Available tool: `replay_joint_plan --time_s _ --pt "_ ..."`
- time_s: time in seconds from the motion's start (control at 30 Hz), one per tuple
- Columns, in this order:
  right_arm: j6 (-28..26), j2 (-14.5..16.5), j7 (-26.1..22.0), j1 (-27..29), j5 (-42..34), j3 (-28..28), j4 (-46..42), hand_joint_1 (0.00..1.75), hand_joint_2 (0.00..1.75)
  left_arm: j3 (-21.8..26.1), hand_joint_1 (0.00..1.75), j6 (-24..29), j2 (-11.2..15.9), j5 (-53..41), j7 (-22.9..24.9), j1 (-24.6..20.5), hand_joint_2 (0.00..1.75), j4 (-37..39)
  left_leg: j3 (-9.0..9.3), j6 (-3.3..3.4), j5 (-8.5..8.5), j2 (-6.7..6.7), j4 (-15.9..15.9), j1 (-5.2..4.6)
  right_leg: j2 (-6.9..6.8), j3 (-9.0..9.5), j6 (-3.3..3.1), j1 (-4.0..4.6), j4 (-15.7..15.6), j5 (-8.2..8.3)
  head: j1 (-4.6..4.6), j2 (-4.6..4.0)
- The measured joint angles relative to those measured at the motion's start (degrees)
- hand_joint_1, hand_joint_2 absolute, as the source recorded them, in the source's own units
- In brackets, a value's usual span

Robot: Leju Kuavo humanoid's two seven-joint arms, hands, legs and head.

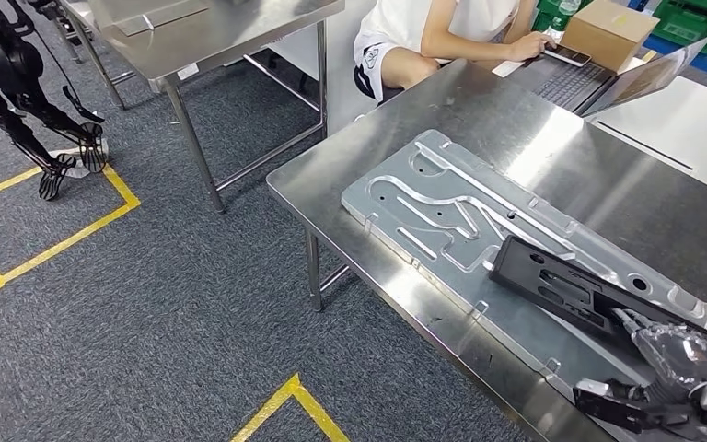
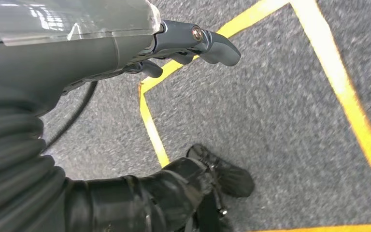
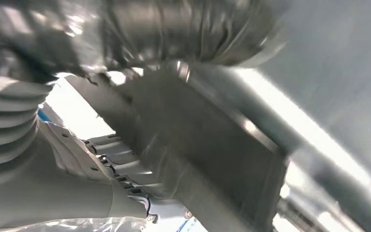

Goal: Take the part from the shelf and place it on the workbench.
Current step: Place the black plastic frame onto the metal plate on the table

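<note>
Most of the job looks done: at lower right my right hand [image 1: 672, 373] is at the part [image 1: 562, 285] on the plate, though whether it grips it is unclear; my left hand [image 2: 183, 43] hangs empty, fingers loosely curled.

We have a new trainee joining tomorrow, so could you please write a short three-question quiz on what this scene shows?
1. True or false: the black part lies across the grey metal plate on the steel workbench.
2. Which hand is at the black part?
A. the right hand
B. the left hand
C. the person's hand
3. Fill in: the left hand hangs over grey carpet marked with ____ floor tape.

Key:
1. True.
2. A; whether it grips the part is unclear.
3. Yellow.
</note>
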Motion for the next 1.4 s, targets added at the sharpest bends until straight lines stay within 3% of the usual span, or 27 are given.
replay_joint_plan --time_s 0.03,0.07,0.1,0.17,0.27,0.33,0.4,0.47,0.5,0.53,0.6,0.67,0.7,0.8,0.87,0.97,1.0,1.03,1.07,1.13,1.2,1.27,1.33,1.4 --pt "0.39 0.11 0.0 0.62 -0.06 -0.65 -0.19 0.0 0.0 0.16 0.0 -0.43 0.0 0.15 -0.01 -0.01 0.0 0.0 0.03 0.06 -0.08 -0.01 0.07 -0.1 0.0 0.17 -0.07 0.01 -0.41 0.92 0.0 0.0" --pt "0.81 0.14 0.0 1.15 -0.13 -1.52 -0.44 0.0 0.0 0.3 0.0 -0.84 0.0 0.28 -0.01 0.0 0.0 0.0 0.13 0.09 -0.17 -0.01 0.14 -0.18 -0.01 1.34 -0.22 0.05 -2.86 2.68 0.0 0.01" --pt "1.25 0.11 -0.02 1.59 -0.22 -2.53 -0.75 0.0 0.0 0.43 0.0 -1.15 0.0 0.38 -0.01 0.0 0.0 0.0 0.25 0.05 -0.29 0.0 0.19 -0.23 -0.06 3.13 -0.48 0.14 -6.64 4.67 0.0 0.0" --pt "1.92 -0.06 -0.08 2.24 -0.35 -4.51 -1.33 0.0 0.0 0.61 0.0 -1.49 0.0 0.5 0.0 -0.04 0.0 0.0 0.33 -0.14 -0.48 0.03 0.27 -0.38 -0.14 6.03 -1.05 0.49 -12.78 6.81 -0.01 0.0" --pt "3.1 -0.56 -0.15 3.49 -0.7 -7.52 -2.2 0.0 0.0 0.96 0.0 -1.79 0.0 0.59 0.07 -0.26 0.0 0.0 0.21 -0.76 -0.61 0.12 0.33 -0.52 -0.03 6.63 -1.64 0.95 -14.74 6.96 -0.02 0.01" --pt "4.39 -1.15 -0.27 4.78 -1.4 -9.91 -2.89 0.0 0.0 1.3 0.0 -1.98 0.02 0.68 0.17 -0.35 0.0 0.0 0.0 -1.38 -1.41 0.03 1.18 -0.53 -0.02 6.96 -2.12 0.57 -15.22 7.13 -0.04 0.01" --pt "5.95 -1.75 -0.52 6.02 -2.21 -12.94 -3.63 0.0 0.0 1.55 0.0 -2.09 0.07 0.73 0.38 -0.36 0.0 0.0 -2.13 -2.03 -4.28 -0.17 5.96 -0.36 -0.04 7.27 -2.62 0.21 -15.6 7.26 -0.08 0.01" --pt "7.41 -2.22 -0.74 7.33 -2.78 -16.18 -4.22 0.0 0.0 1.79 0.0 -2.17 0.14 0.73 0.6 -0.33 0.0 0.0 -5.97 -2.47 -7.63 -0.24 13.6 -0.04 -0.02 7.22 -2.89 0.25 -15.49 7.17 -0.09 0.01" --pt "7.99 -2.41 -0.86 8.01 -2.99 -17.7 -4.45 0.0 0.0 1.91 0.0 -2.22 0.2 0.73 0.69 -0.29 0.0 0.0 -7.29 -2.62 -8.1 -0.24 16.02 0.12 0.02 7.18 -2.91 0.24 -15.37 7.1 -0.09 0.01" --pt "8.47 -2.57 -0.99 8.61 -3.15 -19.19 -4.69 0.0 0.0 2.01 0.0 -2.26 0.24 0.73 0.79 -0.24 0.0 0.0 -7.62 -2.74 -7.41 -0.24 16.36 0.27 0.08 7.16 -2.87 0.2 -15.21 7.01 -0.09 0.01" --pt "9.03 -2.76 -1.21 9.51 -3.35 -21.74 -5.15 0.0 0.0 2.17 0.0 -2.32 0.36 0.73 0.91 -0.15 0.0 0.0 -5.03 -2.84 -3.46 -0.24 10.53 0.59 0.27 7.18 -2.55 0.06 -14.76 6.69 -0.09 0.01" --pt "9.25 -2.96 -1.28 10.11 -3.41 -23.58 -5.51 0.0 0.0 2.33 0.0 -2.34 0.43 0.72 0.95 -0.17 0.0 0.0 -1.95 -2.66 -0.97 -0.34 3.89 0.65 0.45 7.03 -1.98 0.12 -14.23 6.35 -0.07 0.0" --pt "9.39 -3.1 -1.29 10.36 -3.43 -24.29 -5.67 0.0 0.0 2.39 0.0 -2.39 0.44 0.72 0.96 -0.21 0.0 0.0 -1.25 -2.46 -0.66 -0.39 2.24 0.55 0.52 6.91 -1.64 0.17 -14.05 6.28 -0.04 0.01" --pt "11.15 -4.24 -1.22 11.55 -4.06 -26.51 -6.15 0.0 0.0 2.45 0.0 -2.55 0.5 0.55 0.97 -0.36 0.0 0.0 -1.12 -1.34 -0.35 -0.35 1.44 0.22 0.58 6.79 -0.67 -0.07 -14.01 6.35 -0.01 0.01" --pt "13.81 -6.19 -1.1 12.43 -5.78 -29.09 -6.49 0.0 0.0 2.49 0.0 -2.64 0.52 0.22 0.97 -0.39 0.0 0.0 -1.01 -0.58 0.1 -0.17 0.9 0.26 0.5 5.92 -0.32 -0.28 -11.85 4.64 0.0 0.01" --pt "18.51 -10.96 -0.46 12.88 -10.07 -34.65 -6.88 0.0 0.0 2.78 0.0 -2.75 0.56 -0.38 0.96 -0.39 0.0 0.0 -1.21 -0.17 0.28 0.13 0.75 -0.03 0.42 1.29 -0.1 -0.29 -1.74 -0.76 0.02 0.01" --pt "19.83 -12.59 -0.1 12.96 -11.56 -36.36 -6.94 0.0 0.0 2.88 0.0 -2.83 0.59 -0.48 0.95 -0.4 0.0 0.0 -1.27 -0.11 0.27 0.19 0.76 -0.15 0.41 0.11 -0.03 -0.28 0.87 -1.49 0.02 0.01" --pt "20.98 -14.21 0.28 13.01 -12.98 -37.81 -6.96 0.0 0.0 2.97 0.0 -2.94 0.62 -0.51 0.95 -0.43 0.0 0.0 -1.27 -0.08 0.27 0.23 0.77 -0.22 0.4 -0.23 0.01 -0.29 1.71 -1.18 0.02 0.01" --pt "22.15 -15.95 0.76 13.01 -14.53 -39.0 -6.95 0.0 0.0 3.02 0.0 -3.05 0.64 -0.5 0.93 -0.45 0.0 0.0 -1.18 -0.07 0.25 0.23 0.78 -0.24 0.38 0.63 -0.01 -0.32 0.1 0.29 0.02 0.01" --pt "24.22 -20.23 1.92 12.87 -17.76 -41.38 -6.93 0.0 0.0 3.19 0.0 -3.2 0.66 -0.45 0.91 -0.47 0.0 0.0 -0.94 -0.15 0.18 0.25 0.82 -0.33 0.31 4.39 -0.22 -0.34 -7.37 4.12 0.03 0.01" --pt "26.01 -24.73 3.06 12.46 -20.59 -43.91 -6.9 0.0 0.0 3.35 0.0 -3.27 0.68 -0.36 0.91 -0.59 0.0 0.0 -1.05 -0.41 0.15 0.29 0.98 -0.54 0.35 6.95 -0.59 -0.04 -13.12 5.97 0.02 0.01" --pt "27.45 -28.43 3.84 12.11 -22.38 -45.97 -6.84 0.0 0.0 3.44 0.0 -3.33 0.69 -0.28 0.92 -0.74 0.0 0.0 -1.29 -0.84 0.31 0.3 1.0 -0.58 0.45 7.09 -1.04 0.34 -14.22 6.06 -0.02 0.01" --pt "28.22 -31.35 4.27 12.02 -23.21 -47.26 -6.8 0.0 0.0 3.54 0.0 -3.4 0.7 -0.28 0.95 -0.79 0.0 0.0 -1.59 -1.44 -0.1 0.18 1.44 -0.48 0.39 7.15 -1.74 0.08 -14.6 6.47 -0.04 0.01" --pt "28.51 -33.46 4.56 11.99 -23.47 -48.13 -6.8 0.0 0.0 3.72 0.0 -3.58 0.7 -0.27 0.99 -0.77 0.0 0.0 -3.22 -2.0 -2.83 -0.06 5.31 -0.33 0.21 7.2 -2.41 -0.19 -14.93 6.92 -0.05 0.01"
